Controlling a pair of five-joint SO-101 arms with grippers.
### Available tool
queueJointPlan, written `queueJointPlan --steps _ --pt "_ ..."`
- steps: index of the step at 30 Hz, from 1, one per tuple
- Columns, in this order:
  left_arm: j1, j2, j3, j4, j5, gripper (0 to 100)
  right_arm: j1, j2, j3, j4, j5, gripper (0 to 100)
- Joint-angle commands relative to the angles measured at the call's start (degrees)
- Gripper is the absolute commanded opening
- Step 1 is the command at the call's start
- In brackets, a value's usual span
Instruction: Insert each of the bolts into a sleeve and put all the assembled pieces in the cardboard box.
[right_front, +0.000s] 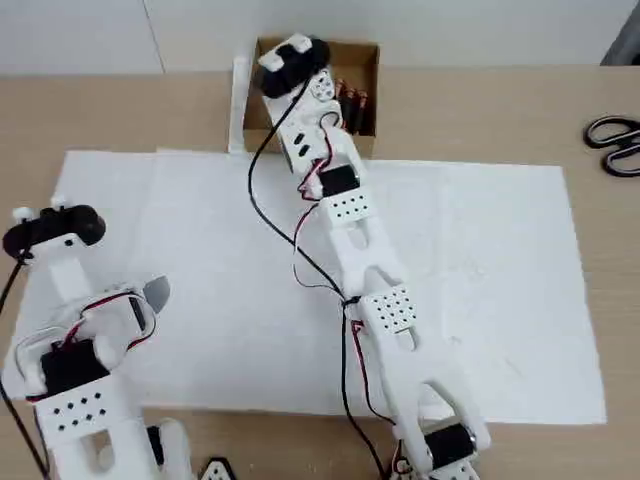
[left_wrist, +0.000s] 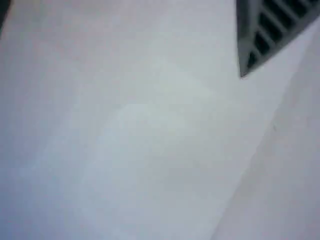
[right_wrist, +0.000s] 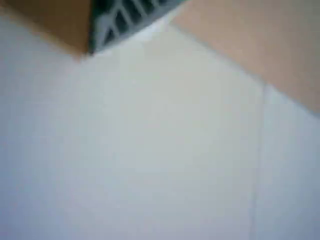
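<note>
This looks like a small robot lab or workroom. Two white plastic robot arms (right_front: 375, 265) with loose red and black wires (right_front: 252, 200) stand at a pale wooden table (right_front: 500, 110). Black-handled scissors (right_front: 615, 143) lie near a big white paper sheet (right_front: 480, 250).

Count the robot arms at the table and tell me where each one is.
2. The left arm sits at the near left corner of the paper; the right arm stretches across the paper to the cardboard box.
</note>
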Motion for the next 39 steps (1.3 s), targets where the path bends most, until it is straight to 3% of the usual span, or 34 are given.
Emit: queueJointPlan --steps 1,11,21,31,39 --pt "0.18 -0.79 -4.09 0.26 -0.18 30 2.24 -11.65 -2.90 6.46 0.53 21.0" --pt "0.18 -0.79 -8.22 0.35 -0.26 30 3.30 -37.85 -2.81 37.23 0.53 20.9" --pt "0.26 -0.79 -10.42 1.49 -0.26 30 2.77 -60.09 -2.73 81.36 0.53 20.9" --pt "4.84 -0.79 -21.67 10.90 -0.26 30 3.91 -79.08 -2.64 82.86 0.44 20.9" --pt "4.92 -0.79 -23.87 14.24 -0.35 30 4.26 -92.53 2.73 83.38 0.44 20.9"
